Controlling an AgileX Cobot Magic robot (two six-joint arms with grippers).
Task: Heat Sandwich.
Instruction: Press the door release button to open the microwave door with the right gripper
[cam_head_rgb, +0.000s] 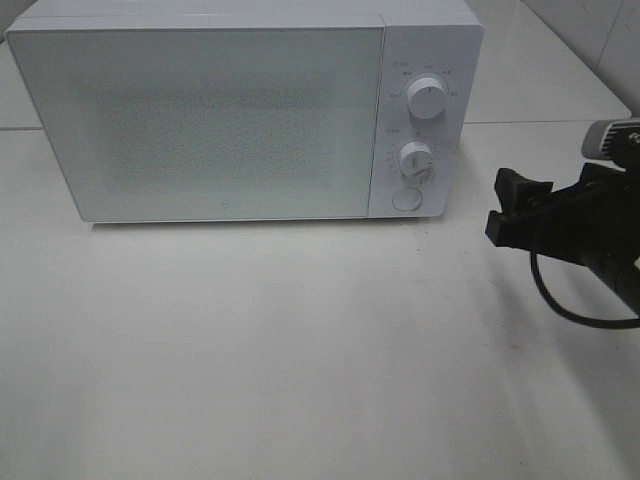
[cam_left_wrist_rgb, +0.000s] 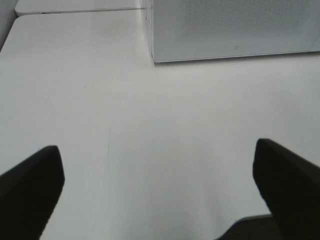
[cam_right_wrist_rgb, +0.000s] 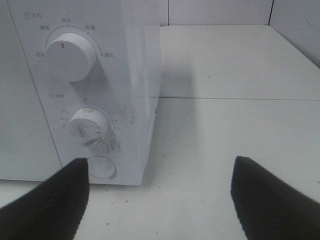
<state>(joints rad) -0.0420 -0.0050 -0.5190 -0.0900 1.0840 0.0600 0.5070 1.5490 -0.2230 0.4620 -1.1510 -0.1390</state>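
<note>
Microwave (cam_head_rgb: 200, 120) seemingly shut, right hand (cam_head_rgb: 510, 207) nearby

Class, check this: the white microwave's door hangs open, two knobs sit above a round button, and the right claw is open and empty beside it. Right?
No: the microwave door is shut, flush with the front, as the exterior high view shows. The upper knob and lower knob do sit above the round button, and the right claw is open and empty beside it.
</note>
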